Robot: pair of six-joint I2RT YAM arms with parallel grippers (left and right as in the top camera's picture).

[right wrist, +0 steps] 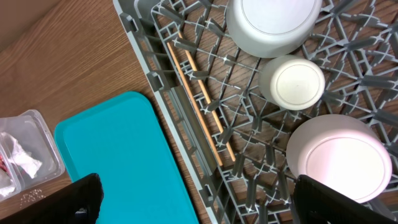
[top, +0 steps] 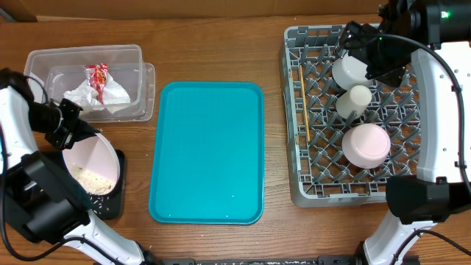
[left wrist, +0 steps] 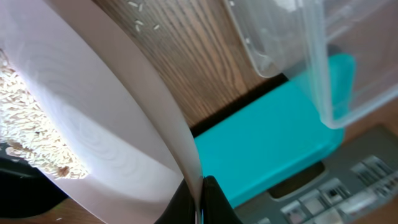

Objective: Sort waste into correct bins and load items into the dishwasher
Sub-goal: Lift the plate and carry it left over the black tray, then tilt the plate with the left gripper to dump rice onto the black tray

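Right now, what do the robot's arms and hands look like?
The left arm and right arm are white shells with bulky black joints and thin black cables. The left hand and right hand are black. A green light glows on the right arm.

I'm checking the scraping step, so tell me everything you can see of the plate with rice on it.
The plate is round, pale pink, smooth and glossy, plastic or ceramic by its look. The left gripper, shut, pinches its rim and holds it tilted over the black tray. Whitish rice lies heaped on its lower part.
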